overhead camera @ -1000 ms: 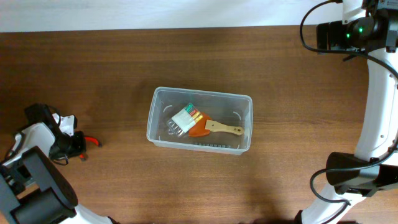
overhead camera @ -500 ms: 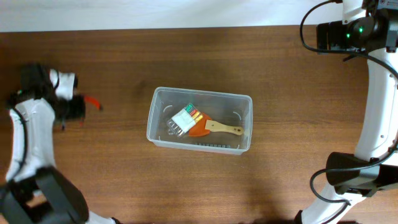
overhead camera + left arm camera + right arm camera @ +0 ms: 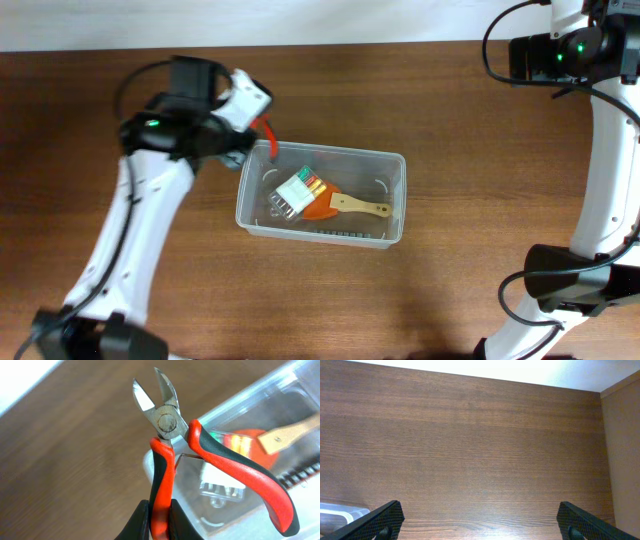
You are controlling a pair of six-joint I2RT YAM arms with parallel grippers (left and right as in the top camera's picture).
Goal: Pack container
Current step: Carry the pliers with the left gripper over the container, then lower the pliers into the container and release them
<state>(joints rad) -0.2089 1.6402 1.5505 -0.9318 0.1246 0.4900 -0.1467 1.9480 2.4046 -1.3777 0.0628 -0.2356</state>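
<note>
The container (image 3: 395, 160) is a clear plastic tub in the middle of the table. It holds a wooden-handled orange brush (image 3: 345, 207) and a small white packet (image 3: 293, 191). My left gripper (image 3: 161, 520) is shut on one red handle of red-and-black cutting pliers (image 3: 167, 425). It holds them above the container's far left corner (image 3: 150, 462); they show as a red strip in the overhead view (image 3: 269, 138). My right gripper (image 3: 480, 522) is open and empty, raised at the far right, well away from the container, whose corner shows at the lower left (image 3: 340, 510).
The right arm (image 3: 605, 150) stands along the table's right edge. The wooden table (image 3: 480, 270) spreads around the container. A pale wall runs along the far edge.
My left arm has swung from the table's left edge rightward and up, carrying the pliers to the container's far left corner. The right arm has not moved.
</note>
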